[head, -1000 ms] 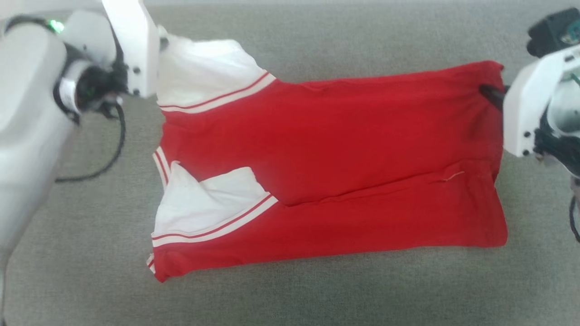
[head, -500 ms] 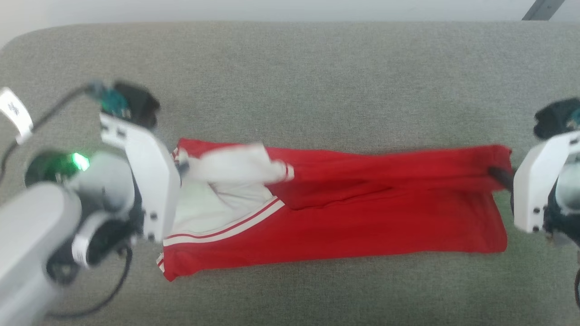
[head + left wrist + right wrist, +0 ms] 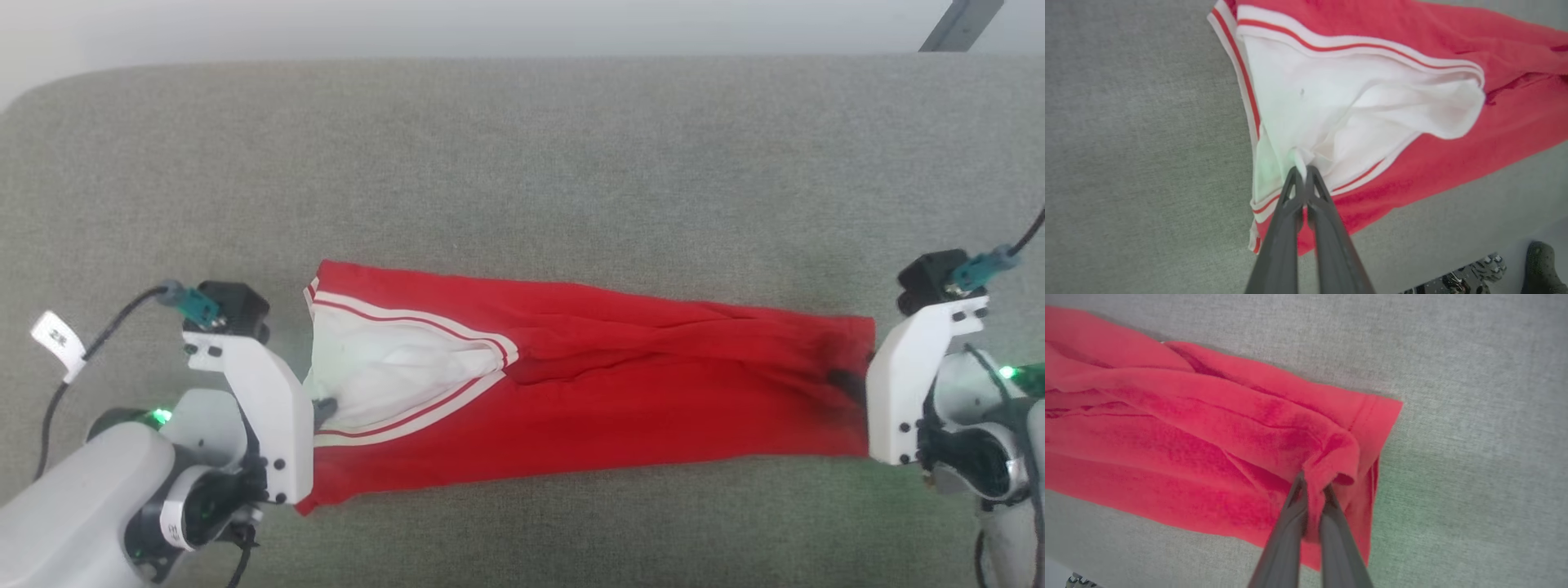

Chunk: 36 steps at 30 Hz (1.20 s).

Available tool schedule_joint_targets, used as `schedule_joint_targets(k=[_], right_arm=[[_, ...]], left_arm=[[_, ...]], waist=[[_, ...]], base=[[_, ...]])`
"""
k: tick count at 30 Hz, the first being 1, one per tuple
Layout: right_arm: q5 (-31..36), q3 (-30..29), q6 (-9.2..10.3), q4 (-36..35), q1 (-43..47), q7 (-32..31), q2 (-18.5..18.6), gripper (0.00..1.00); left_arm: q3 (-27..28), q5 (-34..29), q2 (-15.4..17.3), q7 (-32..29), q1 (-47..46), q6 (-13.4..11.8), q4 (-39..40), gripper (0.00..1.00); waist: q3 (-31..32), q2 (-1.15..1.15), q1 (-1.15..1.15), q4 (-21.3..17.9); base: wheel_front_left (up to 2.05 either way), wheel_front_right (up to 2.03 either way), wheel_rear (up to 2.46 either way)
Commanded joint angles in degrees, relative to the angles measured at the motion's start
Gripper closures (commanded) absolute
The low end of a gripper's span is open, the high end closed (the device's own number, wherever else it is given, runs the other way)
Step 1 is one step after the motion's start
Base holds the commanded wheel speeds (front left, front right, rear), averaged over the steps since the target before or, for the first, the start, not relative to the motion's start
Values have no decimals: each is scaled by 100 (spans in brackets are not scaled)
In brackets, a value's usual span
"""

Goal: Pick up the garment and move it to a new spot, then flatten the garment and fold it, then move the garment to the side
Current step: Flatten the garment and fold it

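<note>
Garment [image 3: 637, 400] lies as a long, narrow red band across the middle of the grey table [image 3: 522, 147], folded lengthwise, with the white sleeve [image 3: 392, 371] showing at the robot's left end. The left gripper [image 3: 1301, 169] has its 2 fingers clenched on a pinch of that white sleeve cloth. The right gripper [image 3: 1312, 482] has its fingers pinched on a bunched fold at the red hem [image 3: 1372, 424] (the cloth humps up just above the tips). Holding the 2 ends low and well apart seems meant to pull the garment taut, so the upper layer settles straight over the lower one. The fold looks laid down; letting go at both ends is likely next, and the wrinkles near the right end may want smoothing
</note>
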State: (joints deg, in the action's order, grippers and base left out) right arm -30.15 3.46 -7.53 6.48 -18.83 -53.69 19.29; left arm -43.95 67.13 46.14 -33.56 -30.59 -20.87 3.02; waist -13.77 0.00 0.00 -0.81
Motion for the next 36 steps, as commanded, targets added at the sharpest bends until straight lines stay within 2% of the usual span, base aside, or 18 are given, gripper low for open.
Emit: schedule_joint_targets(k=[1, 8, 15, 21, 22, 27, 31, 34, 36], right_arm=[[-66, -2, 9, 20, -13, 58, -47, 0], [-227, -64, 9, 6, 143, 292, -71, 0], [-254, -323, 9, -8, 323, 387, -54, 0], [-192, -705, 9, 87, 408, 419, 26, 0], [-192, -705, 9, 87, 408, 419, 26, 0], [-168, -941, 9, 278, 417, 424, 148, 0], [-221, -1019, 9, 481, 385, 452, 162, 0], [-327, -971, 7, 737, 363, 442, 196, 0], [-360, -857, 7, 891, 321, 420, 265, 0]], left_arm=[[16, -2, -40, 85, 97, 46, -58, 0], [263, 87, -211, 859, 452, 279, -243, 0], [617, -164, -205, 2183, 979, 524, -177, 0], [1016, -404, -237, 3544, 1511, 521, -231, 0], [1016, -404, -237, 3544, 1511, 521, -231, 0], [1351, -404, -315, 4430, 1984, 502, -344, 0], [1622, -565, -413, 4788, 2267, 653, -410, 0], [1978, -612, -639, 4863, 2486, 752, -480, 0], [2264, -822, -817, 4879, 2590, 922, -486, 0]], waist=[[68, 0, 0, -12], [345, 0, 0, 21], [537, 0, 0, 90], [592, 0, 0, 195], [592, 0, 0, 195], [563, 0, 0, 315], [525, 0, 0, 435], [487, 0, 0, 554], [457, 0, 0, 628]], base=[[0, 0, 0], [0, 0, 0], [0, 0, 0], [0, 0, 0], [0, 0, 0], [0, 0, 0], [0, 0, 0], [0, 0, 0], [0, 0, 0]])
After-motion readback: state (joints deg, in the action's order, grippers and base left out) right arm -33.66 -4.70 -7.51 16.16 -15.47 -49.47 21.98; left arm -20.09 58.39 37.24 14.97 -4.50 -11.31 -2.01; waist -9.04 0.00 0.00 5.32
